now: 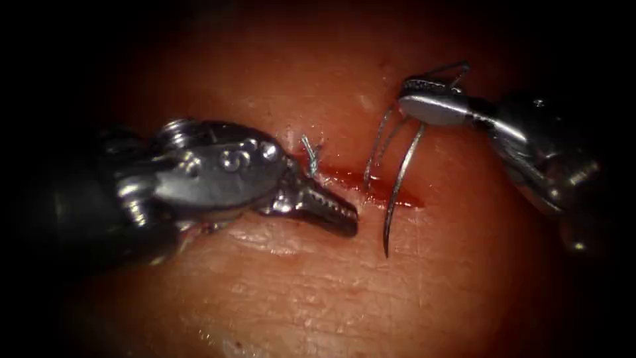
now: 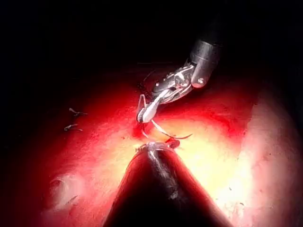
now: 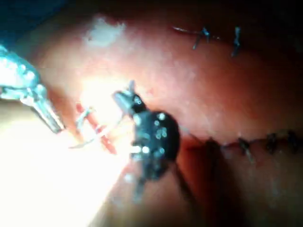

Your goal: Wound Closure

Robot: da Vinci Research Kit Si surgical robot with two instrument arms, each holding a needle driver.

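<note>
Tissue (image 1: 318,292) lies under both my tools, and the cut (image 1: 371,189) runs across it with red fluid (image 1: 397,197) in it. I use the cut as my landmark.

At the left end of the cut is my left tool (image 1: 328,209). Its jaws look pressed together and hold nothing. The tip rests on the tissue just below the cut. Right beside it, a short knotted thread end (image 1: 310,158) sticks up from the cut.

Farther right, the needle (image 1: 399,182) crosses the cut. Its sharp point lies below the cut, on top of the tissue as far as I can see, not in it. Thread (image 1: 376,149) hangs beside it, down to the cut.

Above the right part of the cut is my right tool (image 1: 430,103). Its jaws are closed on the needle, close to its thread end.

I think my job now is to keep a firm hold, keep the point clear of the tissue, and keep my left tip out of the needle's way.
</note>
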